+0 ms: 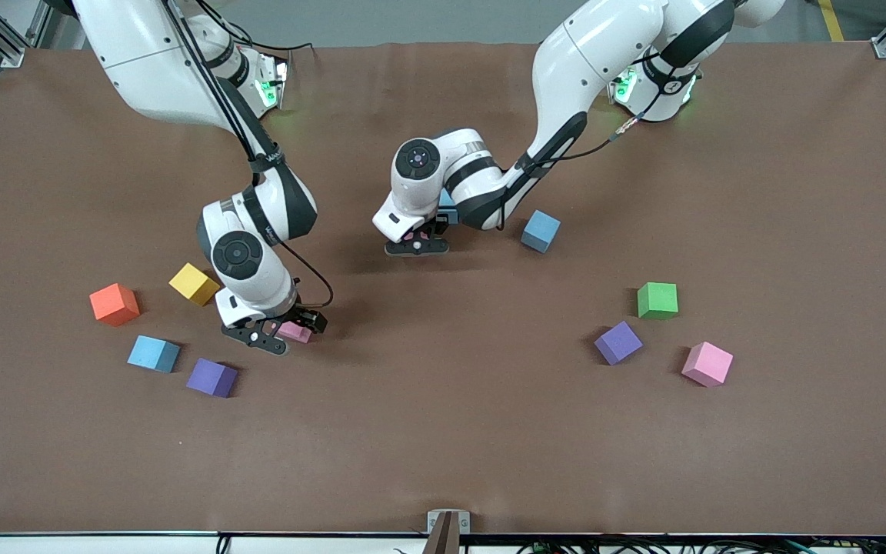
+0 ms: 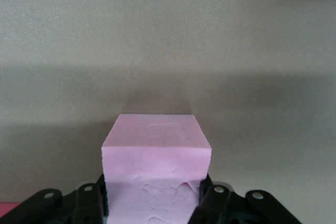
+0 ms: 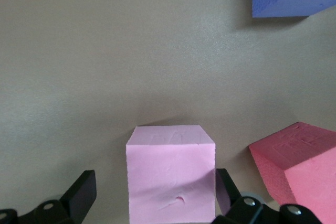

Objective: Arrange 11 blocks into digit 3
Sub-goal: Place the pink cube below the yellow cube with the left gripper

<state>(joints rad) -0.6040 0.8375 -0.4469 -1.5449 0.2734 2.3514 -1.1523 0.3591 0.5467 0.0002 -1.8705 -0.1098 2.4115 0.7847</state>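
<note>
Blocks lie scattered about the table (image 1: 443,431); no part of the digit 3 is yet assembled, so work stands at the opening step of gathering cubes.

Left gripper (image 1: 417,245), near the table's middle, is clamped on a pink block (image 2: 155,174), its fingers (image 2: 94,200) pressed against both sides. A blue block (image 1: 541,231) sits beside it, toward the left arm's end.

Right gripper (image 1: 278,332) is low at a second pink block (image 3: 170,179), jaws spread wide with the cube between them and a gap showing on one side; nothing is gripped. A red block (image 3: 299,169) lies just beside that cube, a purple block (image 1: 212,377) and another blue block (image 1: 154,354) near it and nearer the front camera, a yellow block (image 1: 194,284) and an orange cube (image 1: 114,304) farther from it.

Green (image 1: 657,300), purple (image 1: 617,342) and pink (image 1: 707,364) blocks wait at the left arm's end.

Judgement: the left arm's next move calls for setting its cube down squarely as a starting cell. The right must close centred on its cube without nudging the red neighbour.
</note>
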